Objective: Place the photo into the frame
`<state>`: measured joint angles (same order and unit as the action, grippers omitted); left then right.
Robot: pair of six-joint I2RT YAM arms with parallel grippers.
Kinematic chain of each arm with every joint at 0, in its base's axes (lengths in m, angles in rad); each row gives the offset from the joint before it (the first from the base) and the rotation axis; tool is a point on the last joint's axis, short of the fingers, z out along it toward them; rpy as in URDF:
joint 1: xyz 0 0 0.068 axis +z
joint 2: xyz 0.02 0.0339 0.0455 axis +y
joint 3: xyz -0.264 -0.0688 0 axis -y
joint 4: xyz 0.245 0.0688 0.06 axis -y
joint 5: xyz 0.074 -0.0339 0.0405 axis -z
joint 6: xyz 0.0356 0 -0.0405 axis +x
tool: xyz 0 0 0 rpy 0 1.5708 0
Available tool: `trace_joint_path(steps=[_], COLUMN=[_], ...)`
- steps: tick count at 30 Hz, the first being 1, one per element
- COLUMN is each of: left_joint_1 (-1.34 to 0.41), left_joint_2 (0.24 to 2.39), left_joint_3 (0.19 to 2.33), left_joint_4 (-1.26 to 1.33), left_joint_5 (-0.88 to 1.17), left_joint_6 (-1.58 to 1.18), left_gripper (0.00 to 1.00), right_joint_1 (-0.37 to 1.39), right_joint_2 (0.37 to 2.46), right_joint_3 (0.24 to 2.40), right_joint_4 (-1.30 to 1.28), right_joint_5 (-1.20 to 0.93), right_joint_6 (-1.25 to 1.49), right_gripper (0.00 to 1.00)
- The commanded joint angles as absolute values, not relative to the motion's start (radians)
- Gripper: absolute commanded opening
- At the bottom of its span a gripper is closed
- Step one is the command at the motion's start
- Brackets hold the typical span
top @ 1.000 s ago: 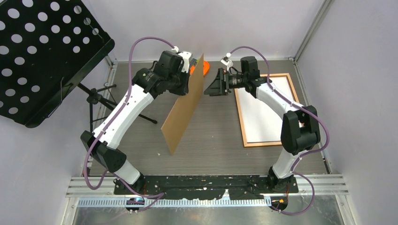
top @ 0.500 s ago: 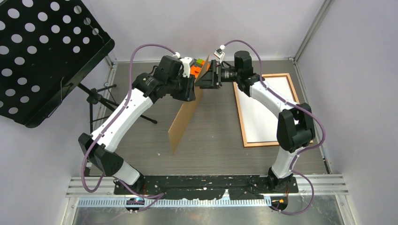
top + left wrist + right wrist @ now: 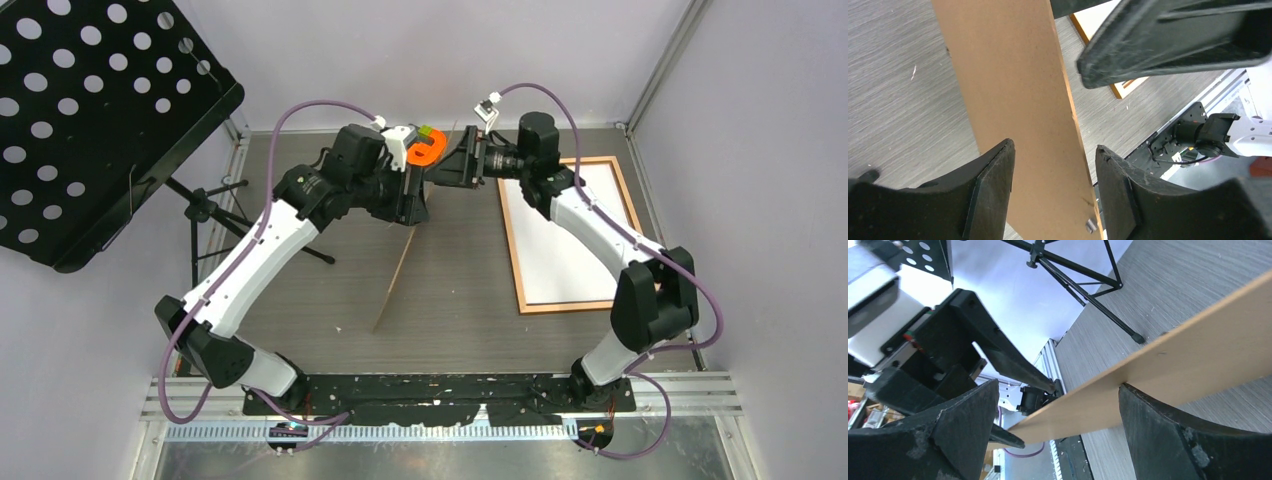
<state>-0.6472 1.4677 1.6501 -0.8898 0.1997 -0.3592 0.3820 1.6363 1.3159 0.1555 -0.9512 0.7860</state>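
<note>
- Top external view: backing board stands almost on edge on the counter between both arms, well apart from the frame lying flat at right, the photo seemingly face down inside it
- Left jaws spread either side of the board; right jaws wide, straddling its upper edge, neither pinching
- Risk: ungripped, the board may topple or slide before either arm catches it
</note>
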Motion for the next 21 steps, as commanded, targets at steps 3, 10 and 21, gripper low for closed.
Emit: trace_joint_path(steps=[3,10,21], left_joint_1=[-0.653,-0.654,-0.653], left_joint_2=[1.426,1.406,1.352], left_joint_3=[1.638,1.639,1.627], left_joint_4=[-0.833,-0.835,-0.818], left_joint_5=[0.240,0.227,0.271], left_joint_6=[-0.366,-0.350,-0.348], left_gripper=[0.61,0.67,0.99], right_joint_1=[0.385,0.386,0.386], right_joint_2=[1.536,1.535,1.539], right_joint_3=[1.299,1.295,1.252], right_joint_4=[0.107,-0.065,-0.084], right_joint_5=[-0.871,-0.767,-0.739], right_joint_6=[0.703,0.598,0.577], right_gripper=[0.95,0.95,0.95])
